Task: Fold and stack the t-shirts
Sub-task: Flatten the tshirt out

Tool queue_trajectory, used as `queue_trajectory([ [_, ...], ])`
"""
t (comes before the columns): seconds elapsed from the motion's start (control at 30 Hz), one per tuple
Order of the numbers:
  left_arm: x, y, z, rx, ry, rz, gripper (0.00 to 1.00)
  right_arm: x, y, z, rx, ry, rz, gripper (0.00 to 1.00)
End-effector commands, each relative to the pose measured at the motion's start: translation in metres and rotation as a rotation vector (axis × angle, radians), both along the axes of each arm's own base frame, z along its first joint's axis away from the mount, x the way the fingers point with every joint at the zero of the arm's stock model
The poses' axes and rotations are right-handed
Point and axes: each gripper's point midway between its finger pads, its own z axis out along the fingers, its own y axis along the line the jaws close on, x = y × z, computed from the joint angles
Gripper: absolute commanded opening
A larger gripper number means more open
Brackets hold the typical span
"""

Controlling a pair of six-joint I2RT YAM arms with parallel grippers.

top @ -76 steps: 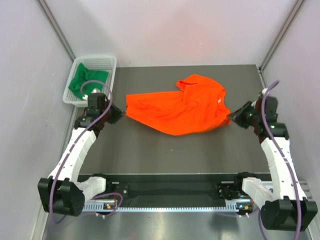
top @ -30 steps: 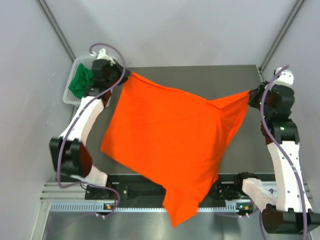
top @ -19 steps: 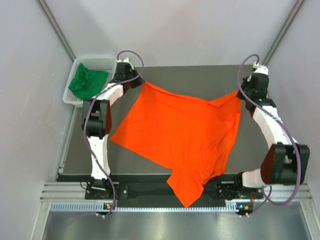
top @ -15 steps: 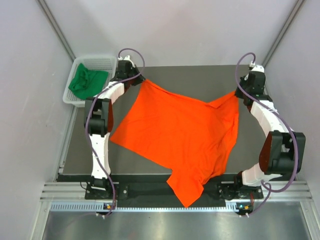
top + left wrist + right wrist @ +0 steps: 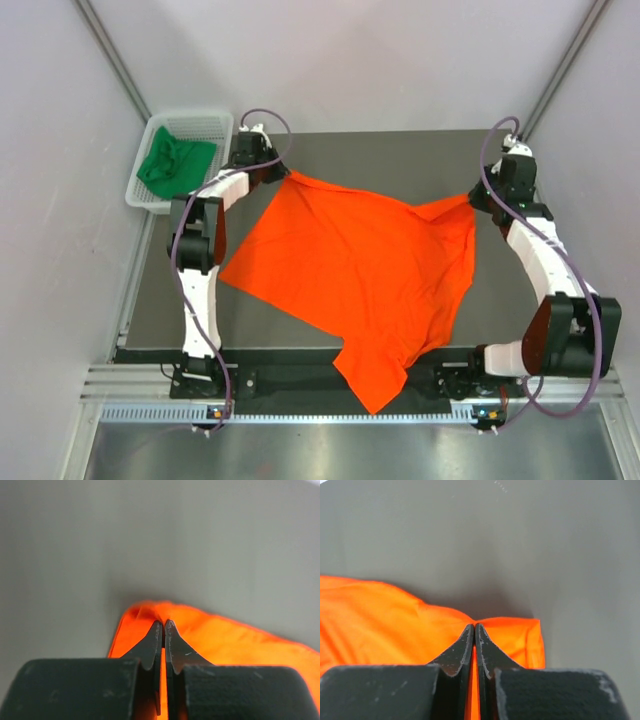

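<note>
The bright orange t-shirt lies spread across the dark table, its near end hanging over the front edge. My left gripper is shut on its far left corner, the cloth pinched between the fingers in the left wrist view. My right gripper is shut on its far right corner, also seen in the right wrist view. The orange cloth trails left of the right fingers. The dark green t-shirt lies crumpled in the white mesh basket at the far left.
The grey table has bare surface behind the shirt. Grey walls close in on both sides and the back. The rail with the arm bases runs along the front edge.
Both arms lifted the orange shirt, spread it out and lowered it over the table. In the last half second both grippers drew slightly nearer, and the shirt lies flatter.
</note>
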Motion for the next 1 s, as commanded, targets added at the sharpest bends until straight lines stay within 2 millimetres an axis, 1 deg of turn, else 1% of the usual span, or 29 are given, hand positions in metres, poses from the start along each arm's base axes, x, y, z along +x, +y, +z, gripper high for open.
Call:
queue_trajectory([
  [0.0,-0.012,0.0,0.035,0.001,-0.037,-0.025,0.0,-0.026,0.009,0.012,0.041,-0.008,0.027,0.0],
  [0.03,-0.019,0.002,0.029,0.007,0.006,-0.022,0.0,-0.032,0.011,0.018,0.046,-0.029,0.029,0.0],
  [0.1,-0.023,0.004,0.035,0.009,0.01,-0.012,0.0,-0.043,0.012,0.013,0.049,-0.017,0.029,0.0],
  [0.13,-0.023,0.002,0.039,-0.001,0.007,-0.017,0.0,-0.046,0.01,0.016,0.044,-0.024,0.023,0.0],
  [0.17,-0.024,0.001,0.049,-0.008,-0.005,-0.018,0.0,-0.047,0.007,0.018,0.032,-0.029,0.011,0.0],
  [0.2,-0.025,0.0,0.053,-0.016,-0.009,-0.023,0.0,-0.047,0.006,0.022,0.022,-0.04,0.011,0.0],
  [0.23,-0.025,0.0,0.059,-0.02,-0.019,-0.022,0.0,-0.047,0.004,0.031,0.012,-0.068,0.004,0.0],
  [0.27,-0.025,0.0,0.073,-0.026,-0.052,-0.019,0.0,-0.045,0.0,0.04,0.003,-0.09,-0.014,0.0],
  [0.33,-0.027,0.0,0.088,-0.036,-0.079,-0.018,0.0,-0.044,-0.003,0.06,-0.008,-0.143,-0.022,0.0],
  [0.37,-0.029,0.0,0.105,-0.04,-0.111,-0.018,0.0,-0.044,-0.003,0.07,-0.006,-0.168,-0.025,0.0],
  [0.43,-0.033,-0.001,0.126,-0.054,-0.147,-0.028,0.0,-0.047,-0.002,0.101,-0.007,-0.245,-0.021,0.0],
  [0.47,-0.038,0.0,0.153,-0.061,-0.189,-0.026,0.0,-0.049,-0.002,0.111,-0.009,-0.265,-0.019,0.0],
  [0.5,-0.043,0.0,0.166,-0.066,-0.207,-0.025,0.0,-0.052,-0.002,0.132,-0.011,-0.306,-0.019,0.0],
  [0.53,-0.048,0.001,0.182,-0.071,-0.233,-0.025,0.0,-0.059,-0.001,0.15,-0.013,-0.347,-0.017,0.0],
  [0.57,-0.059,0.003,0.217,-0.083,-0.292,-0.024,0.0,-0.066,0.0,0.171,-0.011,-0.387,-0.014,0.0],
  [0.6,-0.067,0.004,0.235,-0.088,-0.321,-0.023,0.0,-0.078,0.001,0.192,-0.012,-0.441,-0.013,0.0],
  [0.63,-0.076,0.005,0.254,-0.093,-0.349,-0.021,0.0,-0.085,0.003,0.206,-0.009,-0.473,-0.008,0.0],
  [0.67,-0.096,0.009,0.292,-0.102,-0.42,-0.018,0.0,-0.096,0.006,0.232,-0.006,-0.531,0.0,0.0],
  [0.7,-0.107,0.012,0.312,-0.105,-0.457,-0.011,0.0,-0.113,0.008,0.249,-0.002,-0.57,0.004,0.0],
  [0.73,-0.121,0.014,0.331,-0.11,-0.492,-0.009,0.0,-0.123,0.009,0.263,0.002,-0.601,0.006,0.0],
  [0.77,-0.149,0.021,0.369,-0.118,-0.574,0.003,0.0,-0.138,0.011,0.287,0.002,-0.656,0.008,0.0],
  [0.8,-0.164,0.025,0.387,-0.122,-0.616,0.012,0.0,-0.155,0.013,0.299,0.01,-0.684,0.01,0.0],
  [0.83,-0.179,0.028,0.404,-0.127,-0.657,0.02,0.0,-0.166,0.014,0.31,0.012,-0.713,0.013,0.0],
  [0.87,-0.21,0.036,0.436,-0.133,-0.737,0.037,0.0,-0.177,0.016,0.322,0.016,-0.745,0.02,0.0],
  [0.9,-0.225,0.041,0.45,-0.137,-0.773,0.052,0.0,-0.201,0.019,0.346,0.021,-0.816,0.028,0.0],
  [0.93,-0.256,0.048,0.475,-0.146,-0.843,0.067,0.0,-0.213,0.021,0.354,0.022,-0.836,0.034,0.0],
  [0.97,-0.271,0.053,0.487,-0.149,-0.869,0.08,0.0,-0.234,0.025,0.376,0.02,-0.894,0.051,0.0],
])
